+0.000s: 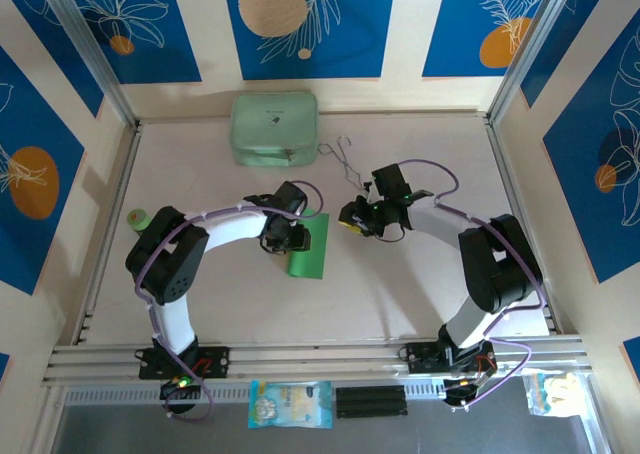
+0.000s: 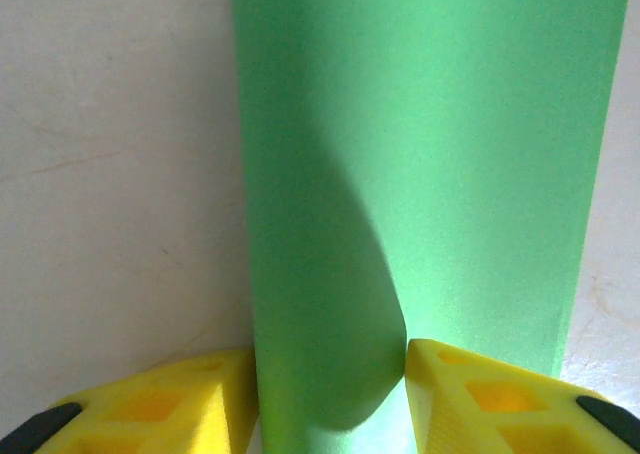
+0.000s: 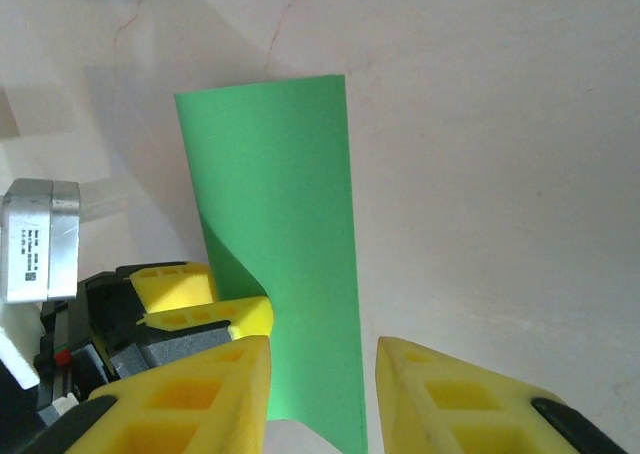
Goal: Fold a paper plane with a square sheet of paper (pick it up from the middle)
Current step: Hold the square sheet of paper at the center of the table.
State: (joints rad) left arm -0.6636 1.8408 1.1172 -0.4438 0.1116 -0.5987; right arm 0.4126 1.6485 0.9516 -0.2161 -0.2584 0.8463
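The square sheet of paper [image 1: 310,256] is bright green and lies on the table between the two arms, doubled over into a narrow strip with one flap curling up. My left gripper [image 1: 288,236] is at the strip's upper left. In the left wrist view the raised curl of the paper [image 2: 330,304] fills the gap of the left gripper [image 2: 330,399] and touches both yellow fingers. My right gripper [image 1: 352,219] is just right of the paper's top corner. In its own view the right gripper [image 3: 322,399] stands open over the strip's [image 3: 290,194] near end, beside the left gripper's fingers [image 3: 205,314].
A pale mint case [image 1: 274,127] stands at the back of the table, with thin wire tongs [image 1: 342,159] to its right. A small green roll [image 1: 139,216] sits at the left edge. Metal rails frame the table, and a packet [image 1: 290,404] lies below the front rail.
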